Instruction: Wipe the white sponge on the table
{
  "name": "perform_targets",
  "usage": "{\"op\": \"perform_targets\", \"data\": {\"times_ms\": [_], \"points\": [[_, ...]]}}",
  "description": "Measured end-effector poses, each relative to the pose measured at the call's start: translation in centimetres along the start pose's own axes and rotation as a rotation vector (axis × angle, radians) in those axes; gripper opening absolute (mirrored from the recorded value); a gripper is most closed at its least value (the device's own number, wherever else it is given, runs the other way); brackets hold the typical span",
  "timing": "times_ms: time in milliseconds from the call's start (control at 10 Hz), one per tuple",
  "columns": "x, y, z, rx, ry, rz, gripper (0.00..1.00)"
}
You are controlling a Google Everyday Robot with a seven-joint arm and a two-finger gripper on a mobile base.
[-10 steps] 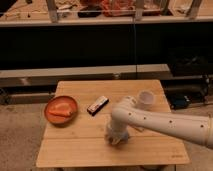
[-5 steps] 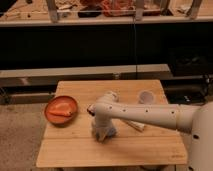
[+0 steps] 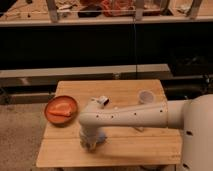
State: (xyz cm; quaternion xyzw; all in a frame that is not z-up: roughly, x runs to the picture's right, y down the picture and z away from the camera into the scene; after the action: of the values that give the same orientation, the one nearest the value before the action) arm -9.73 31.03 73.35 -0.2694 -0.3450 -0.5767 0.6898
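Note:
The light wooden table (image 3: 145,145) fills the middle of the camera view. My white arm reaches in from the right and bends down to the table's front left part. My gripper (image 3: 90,143) points down at the tabletop there, close to the front edge. The white sponge does not show; the arm's end and the gripper cover the spot beneath them.
An orange plate (image 3: 61,110) with an orange item on it sits at the table's left edge. A dark bar with a pale label (image 3: 103,101) lies behind the arm. A round white cup (image 3: 145,95) stands at the back right. Dark shelving runs behind the table.
My arm has swept left across the table and toward its front edge, from the right-centre to the front left.

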Motion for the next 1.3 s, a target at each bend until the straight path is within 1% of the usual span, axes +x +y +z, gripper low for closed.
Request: {"op": "perform_targets", "data": {"times_ms": [200,300,600,700,1000,1100,1200,1300], "points": [[-1.0,0.3,0.8,-0.006,-0.013,-0.020,0.04],[-1.5,1.2,1.0,-0.010,-0.013,-0.019,0.04],[-2.3,4.6,1.2,-0.013,-0.014,0.010,0.04],[-2.4,6.5,1.2,-0.012,-0.019,0.035,0.04],[-1.5,9.6,1.4,0.002,-0.025,0.112,0.04],[-0.8,10.5,0.9,0.013,-0.015,0.140,0.04],[0.2,11.6,-0.1,0.027,0.001,0.174,0.04],[1.6,12.3,-1.2,0.030,0.012,0.191,0.04]]}}
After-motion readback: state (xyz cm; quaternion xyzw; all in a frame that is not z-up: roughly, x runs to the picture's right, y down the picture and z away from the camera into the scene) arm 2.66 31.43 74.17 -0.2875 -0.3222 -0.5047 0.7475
